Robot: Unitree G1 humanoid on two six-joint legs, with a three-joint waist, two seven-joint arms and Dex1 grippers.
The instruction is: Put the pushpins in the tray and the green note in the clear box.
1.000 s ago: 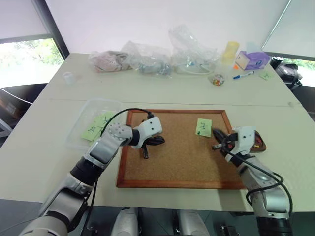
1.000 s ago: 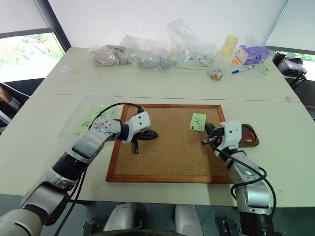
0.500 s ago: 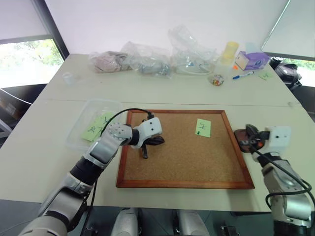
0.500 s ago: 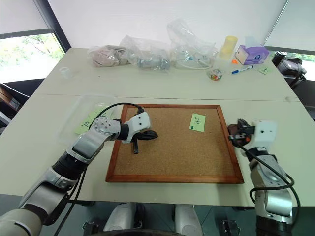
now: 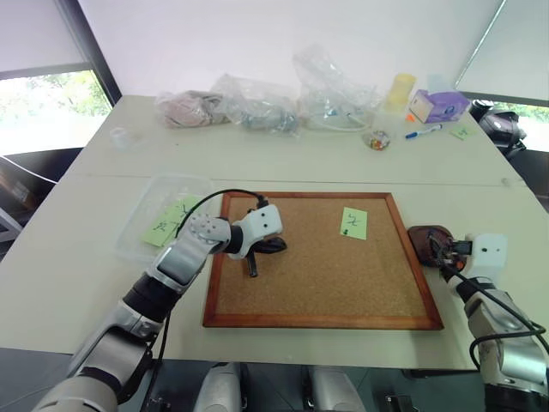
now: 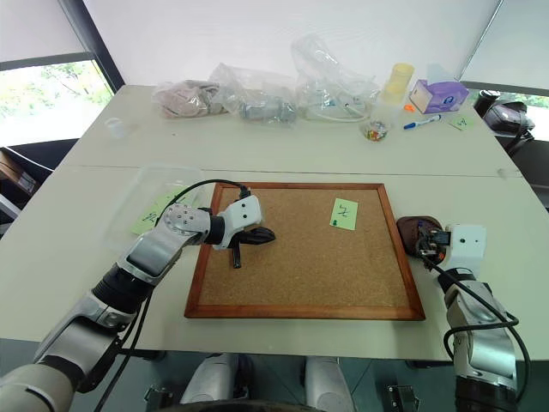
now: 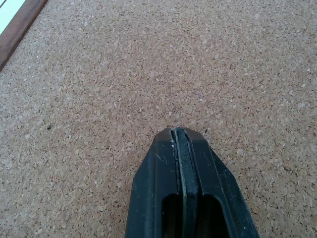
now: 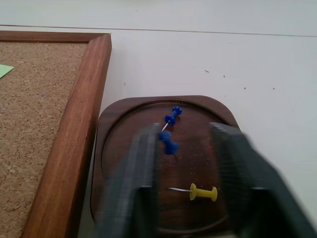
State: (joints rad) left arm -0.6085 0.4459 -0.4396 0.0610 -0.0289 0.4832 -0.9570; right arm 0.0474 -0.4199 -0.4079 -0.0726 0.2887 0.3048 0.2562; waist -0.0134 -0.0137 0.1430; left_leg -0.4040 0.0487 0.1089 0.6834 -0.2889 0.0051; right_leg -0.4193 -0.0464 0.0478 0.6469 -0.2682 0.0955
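The green note, marked like a "2", lies on the cork board with a dark dot at its lower corner. To the board's right sits the dark-brown tray. My right gripper hangs open just over the tray, which holds two blue pushpins and a yellow one. One blue pin is close beside a finger. My left gripper is shut and empty, its tip on the cork at the board's left part. The clear box stands left of the board, with green notes inside.
Wrinkly plastic bags, a yellow cup, a purple tissue box, a marker and a small cup of pins line the table's far side. A tiny clear cup stands far left.
My right gripper has swung right from the board's right edge to above the tray and has opened. The left arm has stayed still.
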